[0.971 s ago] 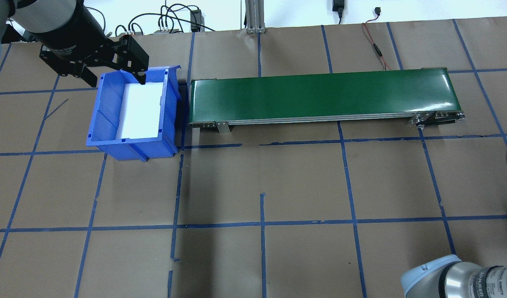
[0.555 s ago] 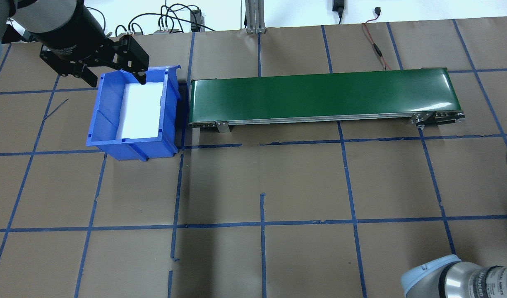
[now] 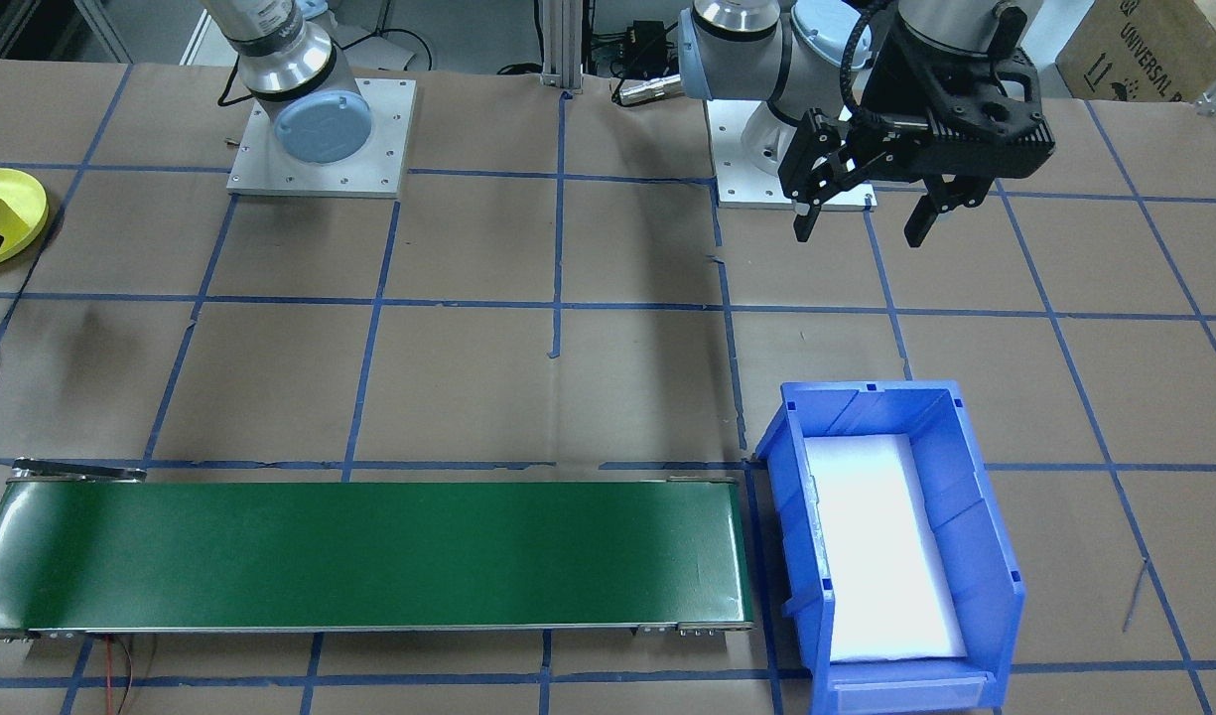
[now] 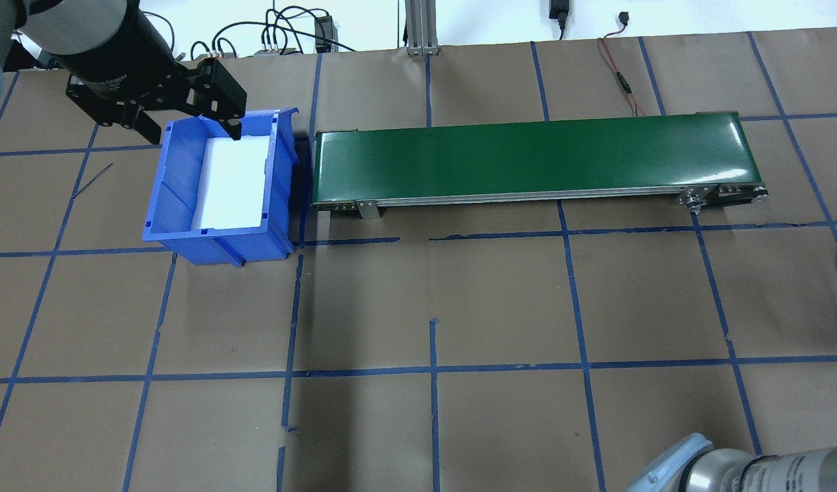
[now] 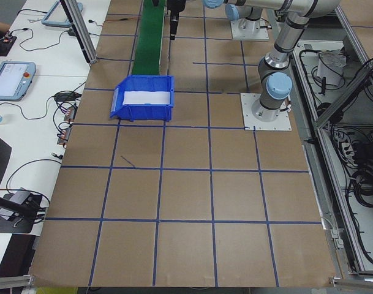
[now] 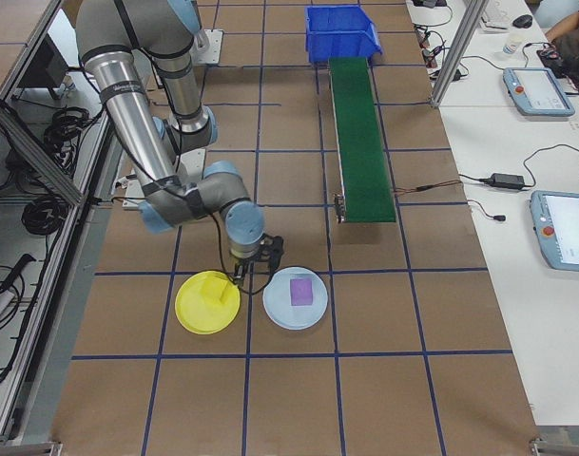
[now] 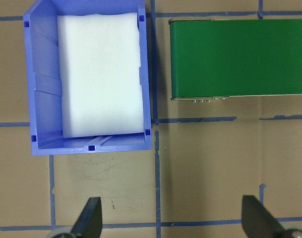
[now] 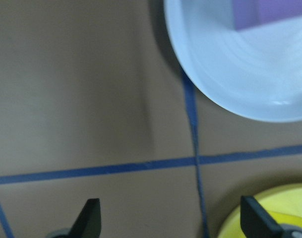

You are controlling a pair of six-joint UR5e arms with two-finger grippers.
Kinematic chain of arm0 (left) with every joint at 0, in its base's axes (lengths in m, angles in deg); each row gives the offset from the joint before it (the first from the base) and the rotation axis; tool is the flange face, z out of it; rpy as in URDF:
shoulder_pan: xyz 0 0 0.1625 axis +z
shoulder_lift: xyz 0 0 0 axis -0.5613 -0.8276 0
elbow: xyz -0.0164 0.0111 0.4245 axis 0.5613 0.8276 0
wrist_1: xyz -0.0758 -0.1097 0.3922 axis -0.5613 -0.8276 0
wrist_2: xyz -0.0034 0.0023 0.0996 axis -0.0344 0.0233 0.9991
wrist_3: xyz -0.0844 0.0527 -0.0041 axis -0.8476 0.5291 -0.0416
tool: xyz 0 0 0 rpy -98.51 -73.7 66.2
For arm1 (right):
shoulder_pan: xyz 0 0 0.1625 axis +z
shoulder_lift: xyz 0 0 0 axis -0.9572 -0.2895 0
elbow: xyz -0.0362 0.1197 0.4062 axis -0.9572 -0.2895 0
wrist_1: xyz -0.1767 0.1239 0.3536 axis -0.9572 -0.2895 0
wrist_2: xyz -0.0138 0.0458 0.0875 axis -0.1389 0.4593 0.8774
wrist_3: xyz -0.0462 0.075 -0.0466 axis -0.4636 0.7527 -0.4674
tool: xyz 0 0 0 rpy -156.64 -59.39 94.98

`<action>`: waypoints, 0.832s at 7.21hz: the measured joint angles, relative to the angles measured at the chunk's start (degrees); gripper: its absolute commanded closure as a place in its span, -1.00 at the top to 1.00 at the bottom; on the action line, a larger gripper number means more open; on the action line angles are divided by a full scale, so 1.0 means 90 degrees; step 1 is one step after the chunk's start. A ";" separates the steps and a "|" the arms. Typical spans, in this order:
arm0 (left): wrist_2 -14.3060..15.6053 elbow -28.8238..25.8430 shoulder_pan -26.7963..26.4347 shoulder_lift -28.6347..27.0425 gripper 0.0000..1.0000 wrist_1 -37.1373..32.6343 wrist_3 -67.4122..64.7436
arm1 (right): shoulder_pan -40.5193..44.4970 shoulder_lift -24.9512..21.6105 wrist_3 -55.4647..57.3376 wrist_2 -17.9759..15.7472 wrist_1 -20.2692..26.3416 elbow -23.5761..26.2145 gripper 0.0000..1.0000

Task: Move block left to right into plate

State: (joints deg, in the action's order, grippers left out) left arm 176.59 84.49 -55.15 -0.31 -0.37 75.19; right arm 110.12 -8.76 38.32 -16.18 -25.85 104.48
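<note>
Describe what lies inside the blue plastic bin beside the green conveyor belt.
The blue plastic bin holds a white rectangular foam pad covering most of its floor. No block shows on the pad. Whatever lies beneath the pad is hidden.

Robot lab: taped table, conveyor

The table, covered in brown paper gridded with blue tape, carries a green conveyor belt. A blue bin sits just beside its left end; yellow plate and pale blue plate lie beyond its right end.
</note>
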 measured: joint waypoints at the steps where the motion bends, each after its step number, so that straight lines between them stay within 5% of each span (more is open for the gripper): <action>1: 0.0000 0.0001 0.0000 0.0000 1.00 0.0000 0.0000 | 0.1103 -0.0178 0.1029 0.0005 0.0257 -0.0151 1.00; 6: 0.0002 0.0001 0.0000 0.0001 1.00 0.0000 0.0000 | 0.5504 -0.0723 0.4648 0.0101 0.2266 -0.1672 1.00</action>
State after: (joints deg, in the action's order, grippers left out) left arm 176.62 84.50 -55.15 -0.30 -0.37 75.19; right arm 159.65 -15.27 80.15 -15.27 -5.46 89.43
